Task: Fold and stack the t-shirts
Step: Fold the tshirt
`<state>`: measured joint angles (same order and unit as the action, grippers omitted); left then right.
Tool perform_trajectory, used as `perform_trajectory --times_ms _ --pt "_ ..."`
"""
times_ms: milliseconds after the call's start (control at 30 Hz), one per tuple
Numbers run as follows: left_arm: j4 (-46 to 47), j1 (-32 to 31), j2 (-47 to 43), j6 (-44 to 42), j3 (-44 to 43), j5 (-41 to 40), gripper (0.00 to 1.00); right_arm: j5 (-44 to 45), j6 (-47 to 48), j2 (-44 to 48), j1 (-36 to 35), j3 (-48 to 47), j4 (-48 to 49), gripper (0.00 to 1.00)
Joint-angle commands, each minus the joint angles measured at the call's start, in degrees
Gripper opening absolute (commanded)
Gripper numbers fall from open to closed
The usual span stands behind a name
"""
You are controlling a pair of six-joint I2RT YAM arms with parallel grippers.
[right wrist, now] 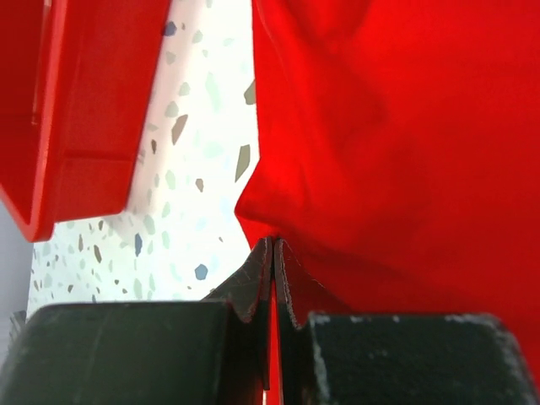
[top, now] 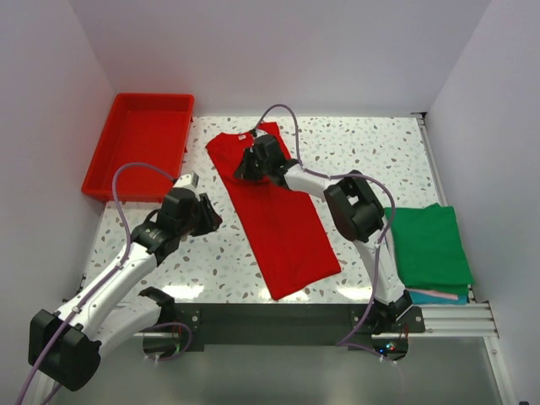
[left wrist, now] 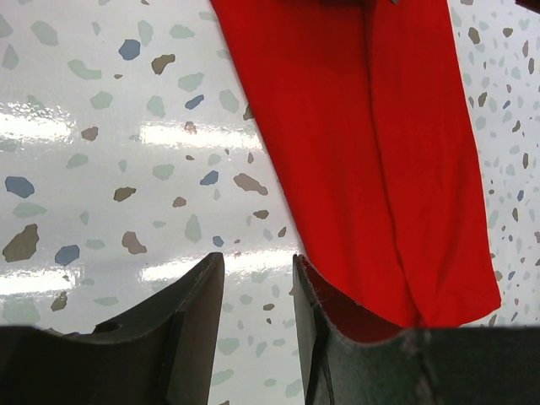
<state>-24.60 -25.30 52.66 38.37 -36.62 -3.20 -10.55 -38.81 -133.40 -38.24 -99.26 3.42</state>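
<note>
A bright red t-shirt lies as a long strip across the middle of the table, collar end at the back. My right gripper is shut on the shirt's left edge near the top; in the right wrist view the cloth is pinched between the closed jaws. My left gripper stands open just left of the shirt, well above the table. In the left wrist view bare table shows between its fingers, and the red cloth lies just to the right.
A folded green t-shirt lies at the right edge on top of teal and pink cloth. A rigid red tray stands at the back left, also in the right wrist view. White walls enclose the table.
</note>
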Motion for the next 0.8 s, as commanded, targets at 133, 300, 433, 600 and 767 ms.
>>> perform_trajectory --times_ms 133,300,433,600,767 --pt "3.07 -0.28 -0.9 0.21 1.29 0.21 0.43 -0.88 1.1 6.4 -0.26 2.41 5.63 0.0" --pt "3.68 -0.28 -0.72 0.39 1.73 0.21 0.43 -1.67 1.01 6.49 -0.43 3.55 6.16 0.0" --pt "4.38 -0.28 -0.28 0.74 2.52 0.3 0.43 -1.32 1.19 6.66 -0.52 4.69 6.34 0.0" --pt "5.79 -0.28 0.16 2.23 3.66 0.21 0.43 -0.35 2.15 7.89 -0.52 6.62 5.98 0.0" --pt "7.55 -0.28 1.3 4.6 4.72 0.21 0.48 -0.18 3.3 9.91 -0.52 6.89 4.41 0.34"
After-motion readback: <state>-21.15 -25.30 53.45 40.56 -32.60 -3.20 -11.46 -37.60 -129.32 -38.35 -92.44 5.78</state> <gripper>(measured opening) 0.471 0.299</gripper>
